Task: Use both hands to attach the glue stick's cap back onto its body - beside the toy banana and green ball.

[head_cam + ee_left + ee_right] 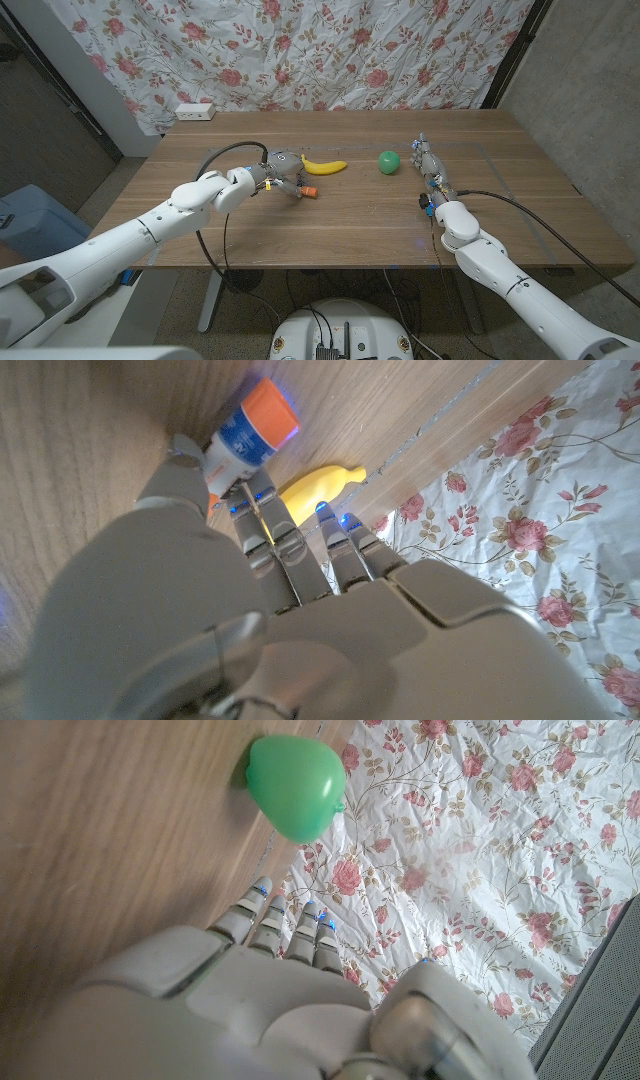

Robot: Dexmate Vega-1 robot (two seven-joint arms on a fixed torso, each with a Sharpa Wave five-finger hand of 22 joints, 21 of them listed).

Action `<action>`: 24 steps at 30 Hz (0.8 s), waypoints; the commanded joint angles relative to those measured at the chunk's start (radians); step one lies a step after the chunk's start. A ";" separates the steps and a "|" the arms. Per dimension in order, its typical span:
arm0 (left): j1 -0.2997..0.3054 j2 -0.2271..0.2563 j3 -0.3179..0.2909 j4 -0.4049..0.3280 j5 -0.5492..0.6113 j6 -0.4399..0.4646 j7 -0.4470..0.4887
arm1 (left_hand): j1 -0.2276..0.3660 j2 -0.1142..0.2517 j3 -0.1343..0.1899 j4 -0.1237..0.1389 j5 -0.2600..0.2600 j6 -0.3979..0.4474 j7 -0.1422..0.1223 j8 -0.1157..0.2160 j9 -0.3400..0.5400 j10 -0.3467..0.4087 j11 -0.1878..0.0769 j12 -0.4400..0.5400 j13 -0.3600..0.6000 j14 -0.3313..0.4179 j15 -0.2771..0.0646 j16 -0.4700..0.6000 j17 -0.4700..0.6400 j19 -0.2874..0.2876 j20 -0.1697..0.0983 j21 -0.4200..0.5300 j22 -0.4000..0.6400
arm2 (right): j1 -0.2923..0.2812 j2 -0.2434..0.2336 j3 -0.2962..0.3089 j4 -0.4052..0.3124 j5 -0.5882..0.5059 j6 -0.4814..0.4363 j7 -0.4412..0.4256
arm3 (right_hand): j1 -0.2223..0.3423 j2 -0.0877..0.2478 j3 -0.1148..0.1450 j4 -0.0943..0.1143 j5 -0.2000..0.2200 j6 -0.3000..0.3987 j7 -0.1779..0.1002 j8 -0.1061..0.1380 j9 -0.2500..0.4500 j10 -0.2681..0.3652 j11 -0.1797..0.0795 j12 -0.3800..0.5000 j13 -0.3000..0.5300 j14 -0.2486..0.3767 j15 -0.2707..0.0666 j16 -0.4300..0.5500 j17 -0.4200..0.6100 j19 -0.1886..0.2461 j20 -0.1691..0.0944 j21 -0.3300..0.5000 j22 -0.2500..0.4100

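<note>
The glue stick (308, 191) lies low over the table, just in front of the yellow toy banana (325, 166). In the left wrist view it is a white and blue tube with an orange end (252, 436). My left hand (279, 180) pinches the tube's near end between thumb and fingers (262, 495), and the banana (318, 485) lies just past them. A second bit of orange shows deep between the thumb and fingers. The green ball (388, 162) sits right of the banana. My right hand (430, 166) stands to the ball's right with straight fingers (268, 920), holding nothing; the ball (295, 782) is ahead of them.
The wooden table (350, 225) has bare room in front of both hands. A white power strip (195, 112) lies at its far left corner, in front of the floral cloth (330, 50). A black cable (225, 152) loops over my left wrist.
</note>
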 commanded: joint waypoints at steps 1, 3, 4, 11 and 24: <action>-0.023 -0.006 0.011 0.016 0.016 0.000 -0.049 | -0.017 0.005 -0.006 0.003 0.003 -0.018 -0.006 -0.001 0.012 -0.022 0.000 0.000 0.004 -0.016 -0.139 -0.002 0.000 -0.024 -0.046 -0.005 0.002 | -0.003 0.003 0.005 -0.004 0.014 -0.006 -0.004 | -0.012 -0.003 0.004 0.006 0.006 -0.006 0.002 -0.002 0.000 0.005 0.001 0.003 0.001 -0.001 -0.001 0.000 0.004 -0.001 -0.001 -0.004 0.003; -0.028 -0.007 0.014 0.019 0.021 -0.005 -0.049 | -0.022 0.001 -0.008 0.001 0.003 -0.033 -0.011 -0.004 0.011 -0.048 0.000 -0.004 0.004 -0.022 -0.134 -0.001 0.000 -0.035 -0.046 -0.003 0.002 | -0.005 0.003 0.005 -0.005 0.013 -0.007 -0.008 | -0.013 -0.003 0.004 0.006 0.006 -0.006 0.002 -0.001 0.000 0.005 0.000 0.003 0.001 0.001 0.002 0.001 0.004 0.000 -0.001 -0.004 0.003; -0.030 -0.007 0.015 0.019 0.025 -0.004 -0.049 | -0.023 0.001 -0.009 0.001 0.003 -0.037 -0.009 -0.004 0.010 -0.051 0.000 -0.004 0.004 -0.023 -0.134 0.000 0.000 -0.036 -0.045 -0.002 0.002 | -0.005 0.003 0.005 -0.007 0.011 -0.009 -0.011 | -0.013 -0.003 0.004 0.006 0.006 -0.006 0.002 -0.001 0.000 0.005 -0.001 0.003 0.001 0.001 0.002 0.001 0.004 0.000 -0.001 -0.004 0.003; -0.041 -0.011 0.019 0.023 0.033 -0.002 -0.066 | -0.034 -0.006 -0.014 0.002 0.003 -0.059 -0.015 -0.007 0.008 -0.068 -0.001 -0.002 0.004 -0.032 -0.131 0.000 0.000 -0.045 -0.045 -0.001 0.002 | -0.006 0.005 0.006 -0.005 0.010 -0.006 -0.016 | -0.016 -0.003 0.006 0.007 0.007 -0.003 0.003 0.001 0.000 0.007 -0.003 0.005 0.001 0.001 0.005 0.001 0.005 0.001 0.001 -0.003 0.003; -0.049 0.002 0.025 -0.010 0.071 0.020 -0.130 | -0.086 -0.030 -0.033 0.008 0.004 -0.180 -0.016 -0.006 0.009 -0.192 -0.001 -0.003 0.003 -0.082 -0.110 0.001 0.002 -0.085 -0.033 0.003 0.002 | -0.002 0.006 0.005 -0.001 0.006 -0.012 -0.024 | -0.019 -0.003 0.009 0.007 0.008 0.002 0.002 0.005 0.000 0.007 -0.005 0.005 0.001 0.005 0.005 0.003 0.005 0.001 0.003 -0.003 0.003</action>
